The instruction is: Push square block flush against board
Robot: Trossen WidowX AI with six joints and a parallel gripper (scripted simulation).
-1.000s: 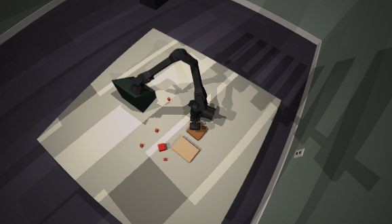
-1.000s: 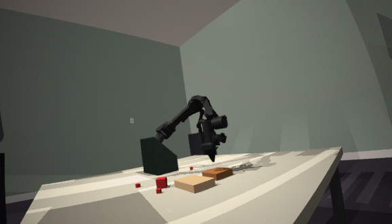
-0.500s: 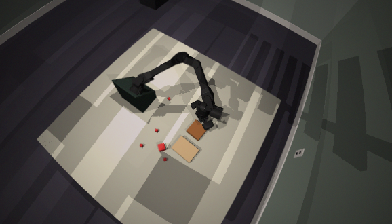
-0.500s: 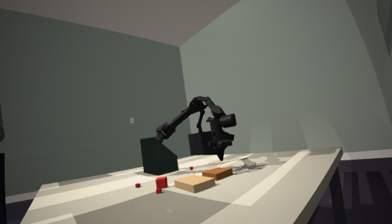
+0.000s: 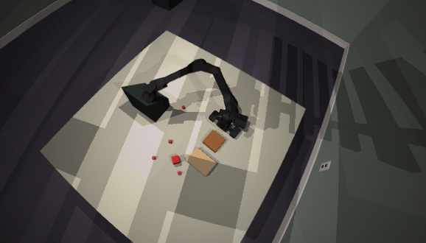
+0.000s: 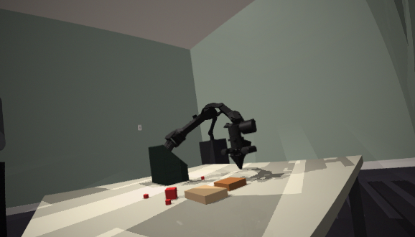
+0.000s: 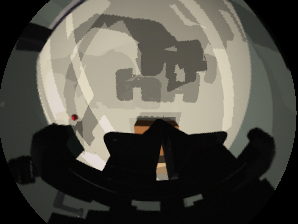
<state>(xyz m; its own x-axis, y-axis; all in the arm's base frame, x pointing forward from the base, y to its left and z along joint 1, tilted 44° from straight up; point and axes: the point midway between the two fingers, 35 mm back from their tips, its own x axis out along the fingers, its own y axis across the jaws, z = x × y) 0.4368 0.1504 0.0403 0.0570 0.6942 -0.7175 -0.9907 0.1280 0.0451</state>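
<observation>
The orange-brown square block (image 5: 214, 141) (image 6: 230, 183) (image 7: 143, 129) lies flat on the table. The larger tan board (image 5: 201, 162) (image 6: 206, 194) (image 7: 161, 166) lies flat beside it, toward the exterior camera. A narrow strip of table shows between their facing sides, which look roughly parallel; they are apart. My gripper (image 5: 225, 125) (image 6: 240, 166) (image 7: 158, 121) is shut and empty. Its tips point down above the table, on the block's side away from the board, and look clear of the block. In the wrist view the fingers hide much of the block and most of the board.
A larger red cube (image 5: 175, 159) (image 6: 171, 193) stands near one end of the board. Several small red cubes lie about, one beside the larger cube (image 5: 179, 173) (image 6: 168, 202) and one nearer the dark arm base (image 5: 183, 107) (image 6: 202, 178) (image 7: 74, 117).
</observation>
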